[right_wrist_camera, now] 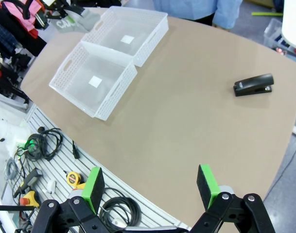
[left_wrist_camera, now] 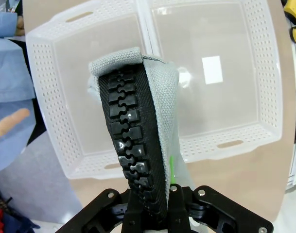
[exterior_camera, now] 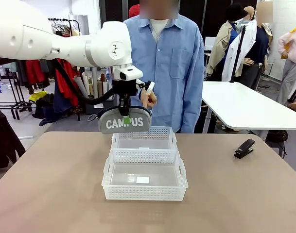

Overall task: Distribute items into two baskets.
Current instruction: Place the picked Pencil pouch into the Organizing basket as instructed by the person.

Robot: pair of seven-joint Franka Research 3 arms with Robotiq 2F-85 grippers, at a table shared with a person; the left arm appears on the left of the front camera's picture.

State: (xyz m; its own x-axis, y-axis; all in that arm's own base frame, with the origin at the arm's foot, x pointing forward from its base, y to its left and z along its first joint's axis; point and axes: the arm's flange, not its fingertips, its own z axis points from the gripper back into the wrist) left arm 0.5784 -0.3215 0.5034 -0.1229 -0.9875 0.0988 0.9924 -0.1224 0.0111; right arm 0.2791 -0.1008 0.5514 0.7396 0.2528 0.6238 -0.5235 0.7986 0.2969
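- My left pincer [exterior_camera: 124, 116] is clamped on the top edge of the grey CAMPUS pouch [exterior_camera: 126, 123]. The pouch hangs from it in the air, lettering towards me.
- Directly below that pincer sits the far basket [exterior_camera: 144, 131]. The near basket [exterior_camera: 144, 193] touches it on my side.
- A person's hand [exterior_camera: 148, 98] is raised just beyond the left pincer, slightly to its right.
- My right pincer [right_wrist_camera: 150, 182] is spread wide with nothing between its green pads, high over the near edge of the surface [right_wrist_camera: 186, 126].
- The stapler [right_wrist_camera: 253, 85] lies on the surface well ahead of the right pincer and well to the right of the left one.
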